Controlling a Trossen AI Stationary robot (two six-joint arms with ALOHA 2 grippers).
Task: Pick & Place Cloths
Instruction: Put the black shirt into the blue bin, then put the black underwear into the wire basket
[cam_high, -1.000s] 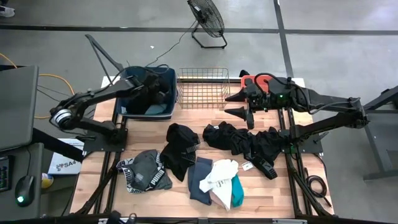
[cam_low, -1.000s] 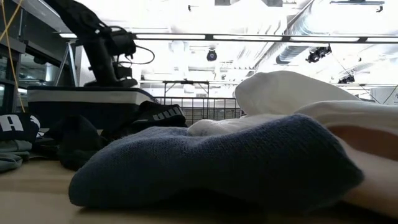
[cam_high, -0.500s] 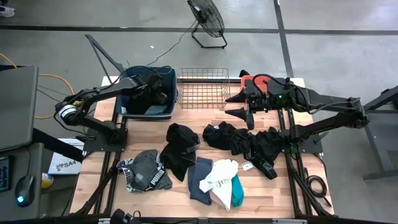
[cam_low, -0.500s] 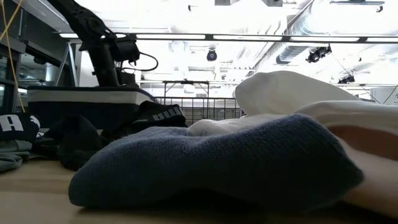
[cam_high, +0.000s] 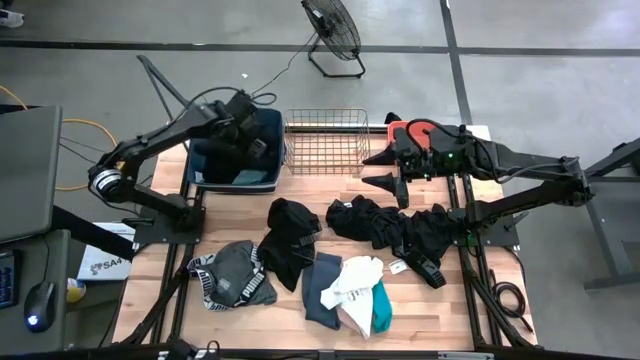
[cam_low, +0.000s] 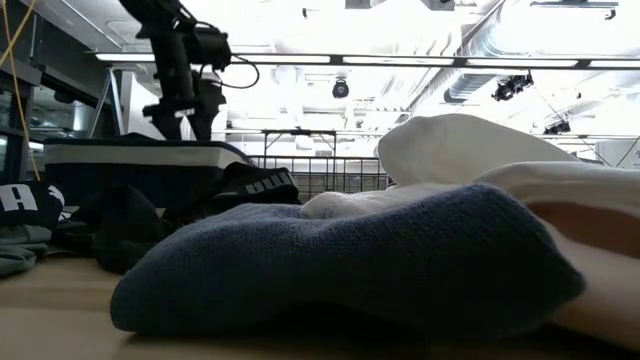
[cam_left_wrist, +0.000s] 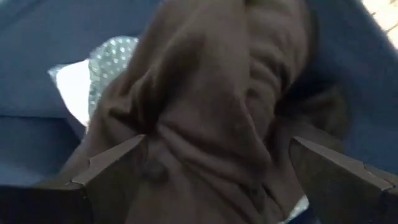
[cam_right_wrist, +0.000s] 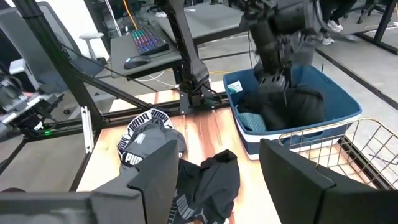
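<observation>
My left gripper (cam_high: 250, 138) hangs open over the blue tub (cam_high: 203, 172), fingers pointing down. In its wrist view a dark cloth (cam_left_wrist: 217, 106) lies in the tub below and between the spread fingers, beside a pale dotted cloth (cam_left_wrist: 109, 53). The right wrist view shows the same gripper (cam_right_wrist: 273, 78) just above that cloth (cam_right_wrist: 295, 102). More cloths lie on the table: a black one (cam_high: 290, 240), a black heap (cam_high: 395, 225), a grey patterned one (cam_high: 232, 275) and a slate, white and teal pile (cam_high: 348, 290). My right gripper (cam_high: 383, 168) waits open, high at the far right.
A wire mesh basket (cam_high: 325, 140) stands next to the blue tub at the far edge. A coral tub (cam_high: 415, 128) sits partly under my right arm. A floor fan (cam_high: 332, 30) stands beyond the table. Bare wood shows along the table's left side (cam_high: 165, 230).
My left gripper has risen straight up out of the blue tub, and its fingers have spread wide. The dark cloth has stayed behind in the tub. My right arm has kept still.
</observation>
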